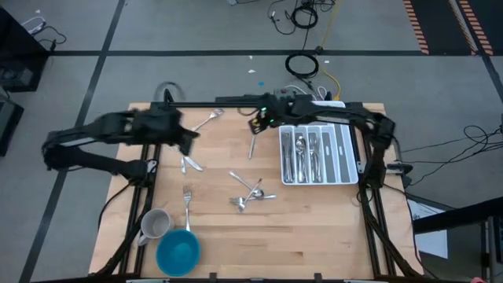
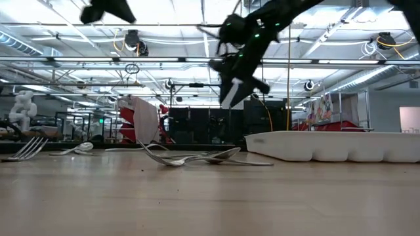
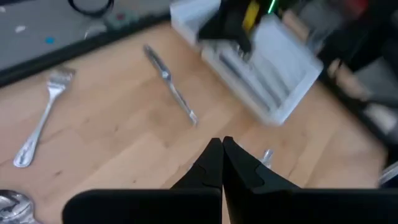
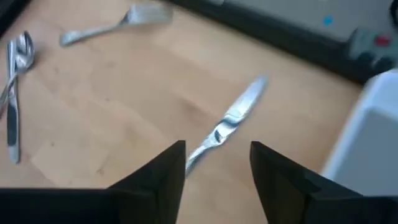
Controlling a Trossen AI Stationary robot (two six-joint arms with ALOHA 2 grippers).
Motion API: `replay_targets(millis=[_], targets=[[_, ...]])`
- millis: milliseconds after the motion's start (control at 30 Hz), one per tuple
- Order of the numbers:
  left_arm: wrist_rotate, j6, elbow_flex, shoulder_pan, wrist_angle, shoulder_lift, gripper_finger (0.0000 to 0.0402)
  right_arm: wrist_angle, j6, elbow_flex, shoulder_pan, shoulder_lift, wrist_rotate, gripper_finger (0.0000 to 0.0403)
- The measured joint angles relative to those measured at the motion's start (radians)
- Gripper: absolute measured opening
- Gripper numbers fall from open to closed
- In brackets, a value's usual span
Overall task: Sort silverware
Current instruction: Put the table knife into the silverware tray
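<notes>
Your right wrist view showed the right gripper (image 4: 216, 163) partly open, the slim silver table knife (image 4: 225, 126) just ahead; your left wrist view showed the left gripper (image 3: 222, 163) pinched empty.

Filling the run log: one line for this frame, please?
phase: sorting | right end effector: open, above knife beside tray | left end effector: shut, empty, over table | loose pieces remain
</notes>
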Motion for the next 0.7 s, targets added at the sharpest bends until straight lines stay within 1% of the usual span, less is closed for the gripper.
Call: replay_targets(millis=[100,200,333,433,533,600,700], targets=[[-0.012,-0.016,0.0,0.0,-0.02,-0.111,0.0,-0.083,0.048,0.12,0.027,0.116,-0.007,0.0186],[-0.016,-0.016,0.0,0.001,-0.048,-0.186,0.0,-0.203,0.078,0.285,0.049,0.235,-0.016,0.0189],[-0.013,-0.015,0.0,0.001,-0.119,-0.246,0.0,-0.375,0.106,0.514,0.078,0.386,-0.003,0.0187],[0.003,-0.01,0.0,0.001,-0.179,-0.275,0.0,-0.493,0.15,0.653,0.092,0.489,0.002,0.0186],[0.016,0.016,0.0,0.001,-0.221,-0.297,0.0005,-0.615,0.192,0.73,0.102,0.563,0.002,0.0186],[0.034,0.046,0.0,0.001,-0.223,-0.307,0.0007,-0.665,0.218,0.734,0.105,0.596,-0.028,0.0188],[0.058,0.088,0.0,0.001,-0.222,-0.318,0.0008,-0.643,0.261,0.733,0.111,0.633,-0.101,0.0202]])
